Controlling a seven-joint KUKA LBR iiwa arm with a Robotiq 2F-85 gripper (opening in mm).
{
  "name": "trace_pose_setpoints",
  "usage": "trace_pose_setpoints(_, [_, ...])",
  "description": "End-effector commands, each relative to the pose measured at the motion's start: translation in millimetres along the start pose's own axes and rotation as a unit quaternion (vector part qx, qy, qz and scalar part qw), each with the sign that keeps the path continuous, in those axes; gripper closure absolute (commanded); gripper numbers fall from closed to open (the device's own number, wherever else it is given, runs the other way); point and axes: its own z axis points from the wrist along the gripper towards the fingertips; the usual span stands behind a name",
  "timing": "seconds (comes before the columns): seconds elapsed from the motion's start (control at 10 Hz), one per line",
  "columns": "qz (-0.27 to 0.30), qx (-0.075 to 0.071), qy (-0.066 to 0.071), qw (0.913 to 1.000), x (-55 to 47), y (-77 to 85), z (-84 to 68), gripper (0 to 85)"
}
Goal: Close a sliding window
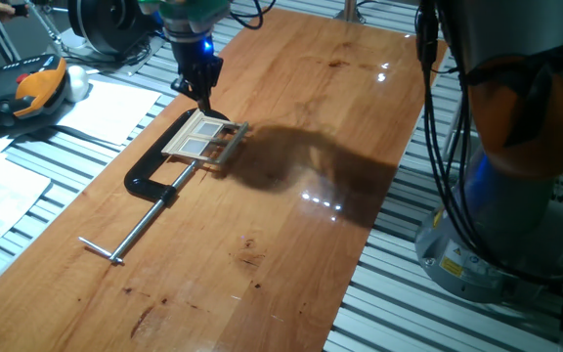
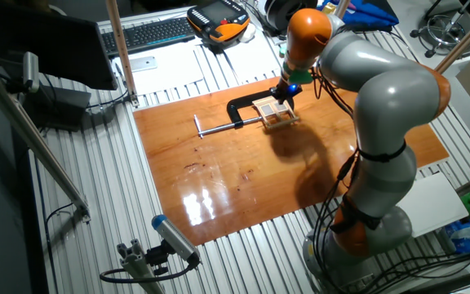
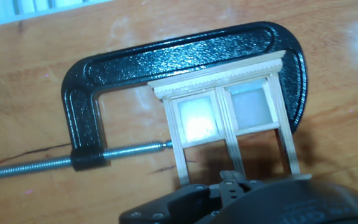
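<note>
window look: sliding window [image 3: 225, 121] is pale tan wood, resting on top of the C-clamp, moulded cornice strip along one long edge, two panes side by side split by a centre post. left pane in the hand view glows brighter, right pane duller grey. thin rails run on past the panes toward the camera, open gaps between them.
window place: lies on top of the black C-clamp [image 3: 185, 53], across its mouth. cornice edge sits over the clamp's curved back, screw tip reaches the frame's side.
clamp: steel screw bar [image 1: 145, 220] sticks out away from the window, small cross handle at its end, lying flat on the board.
pincer: gripper [image 1: 203, 96] hangs right over the window's far edge in one fixed view [image 1: 201, 137]; tips look close together but can't tell how wide, or whether they touch the wood. nothing seen held.
arm: grey and orange KUKA arm [image 2: 382, 98] bends over the board in the other fixed view, hand down at the window [image 2: 272, 110].
hidden: near end of the window rails is covered by the dark hand body at the bottom of the hand view. fingertips not visible there.
hard to see: window tiny in the other fixed view, panes just separable. arm shadow darkens the board beside the window.
background: orange and black pendant [image 1: 22, 88] and white papers [image 1: 106, 108] off the board.
</note>
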Motion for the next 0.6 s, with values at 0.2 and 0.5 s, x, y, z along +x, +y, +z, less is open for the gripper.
trace_pose_setpoints(0.2, [-0.021, 0.008, 0.027, 0.9994, -3.6, -1.0, 5.6, 85.0])
trace_pose_setpoints(0.5, [-0.026, 0.007, 0.016, 0.9995, -10.7, -9.3, 13.0, 85.0])
